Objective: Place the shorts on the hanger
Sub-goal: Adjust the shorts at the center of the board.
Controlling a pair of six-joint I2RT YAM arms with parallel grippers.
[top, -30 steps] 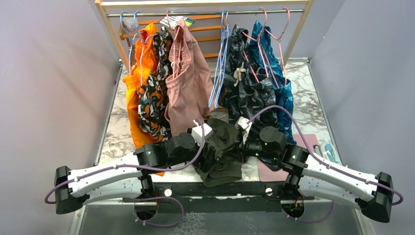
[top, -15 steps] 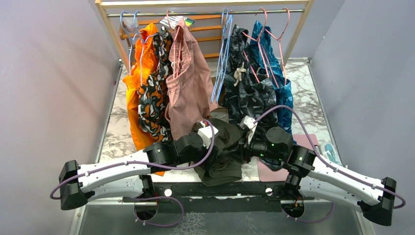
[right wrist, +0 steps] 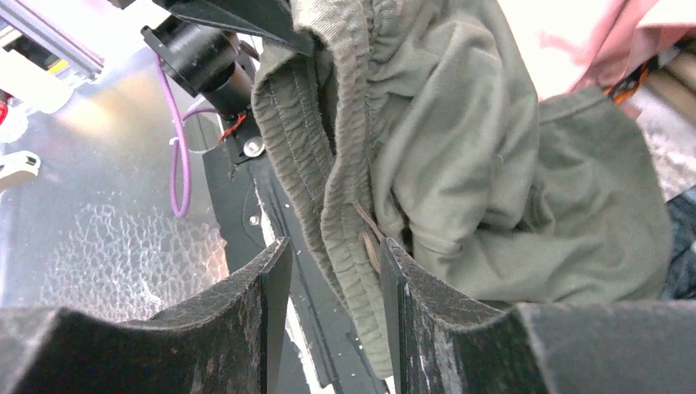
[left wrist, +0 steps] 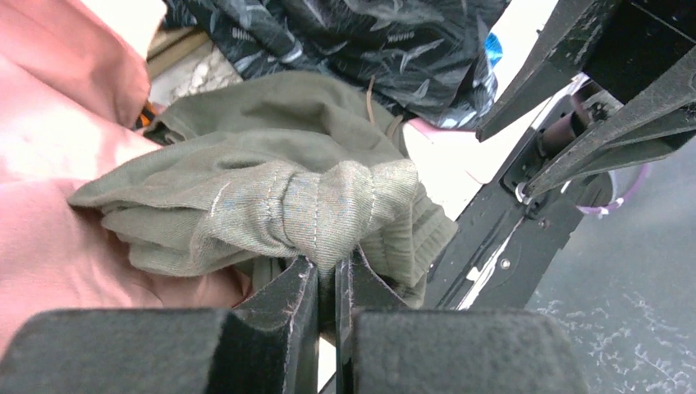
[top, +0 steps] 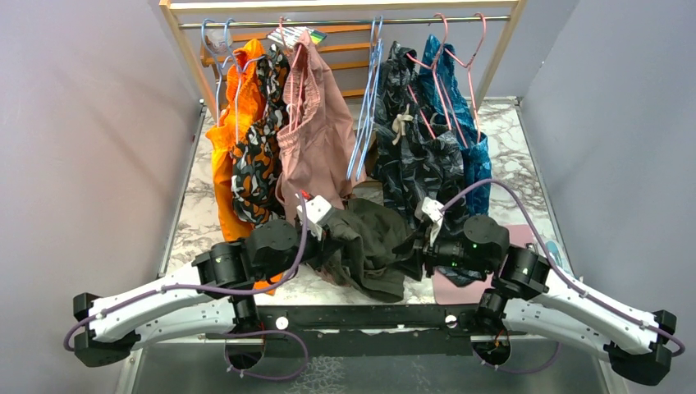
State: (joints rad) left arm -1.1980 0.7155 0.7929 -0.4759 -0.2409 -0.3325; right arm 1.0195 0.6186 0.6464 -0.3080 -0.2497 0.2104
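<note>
Top external view shows the change plainly: within the last second the two arms have risen a little and drawn slightly apart, and the shorts (top: pixel 369 246), already spread between them before, look about the same now. They hang well short of the hanger (top: pixel 369 98), on its near side and almost straight below it, not touching it. The hanger itself has swung a little to the left and hangs from the rail (top: pixel 353 22) among several alike.

The left gripper (top: pixel 324 226) sits below and to the left of the hanger. In its wrist view its jaws (left wrist: pixel 327 267) are pressed nearly together on a gathered fold of the olive cloth. The right gripper (top: pixel 418 242) sits below and to the right of the hanger. In its own view its jaws (right wrist: pixel 332 263) stand partway apart with the thick waistband and drawstring running between them. It is not pinching the band: a wide gap shows on one side.

I judge the spreading to be preparation: a spread-out waistband is easier to drape or thread than a bundle. The hanger is untouched, so the placing itself has yet to start.
</note>
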